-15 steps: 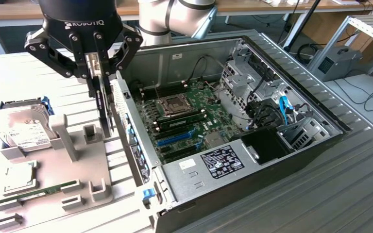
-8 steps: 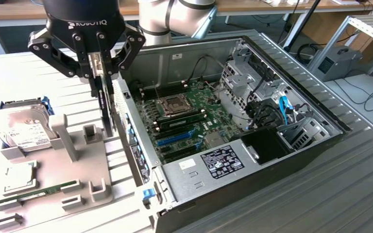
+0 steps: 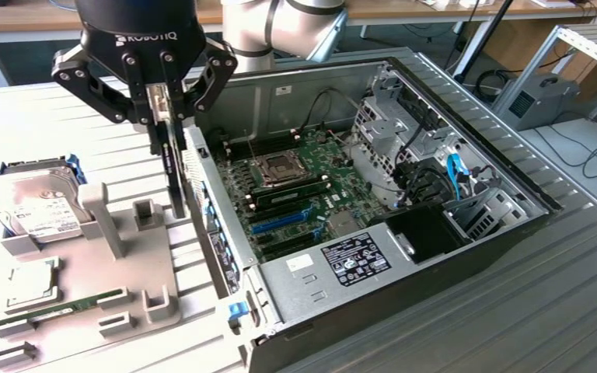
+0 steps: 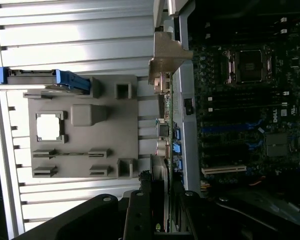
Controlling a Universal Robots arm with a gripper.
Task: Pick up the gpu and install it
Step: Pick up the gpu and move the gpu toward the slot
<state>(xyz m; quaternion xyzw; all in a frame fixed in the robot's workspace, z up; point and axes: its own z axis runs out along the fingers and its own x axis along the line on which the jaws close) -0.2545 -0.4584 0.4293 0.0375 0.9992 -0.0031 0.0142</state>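
Note:
My gripper (image 3: 162,115) is shut on the gpu (image 3: 177,175), a thin dark card that hangs upright and edge-on below the fingers. It is held in the air over the case's rear wall, between the grey fixture (image 3: 122,264) and the motherboard (image 3: 298,186). In the wrist view the gpu (image 4: 165,55) runs away from the gripper (image 4: 162,212) with its silver bracket at the far end, lined up along the case edge beside the motherboard (image 4: 245,100). The board's blue slots (image 3: 283,221) lie just to the exterior view's right of the card.
The open computer case (image 3: 434,256) lies on its side on the ribbed table. The fixture holds a hard drive (image 3: 34,206) in a blue-edged carrier, a processor chip (image 3: 29,281) and a green memory stick (image 3: 55,309). Drive cages and cables fill the case's far end.

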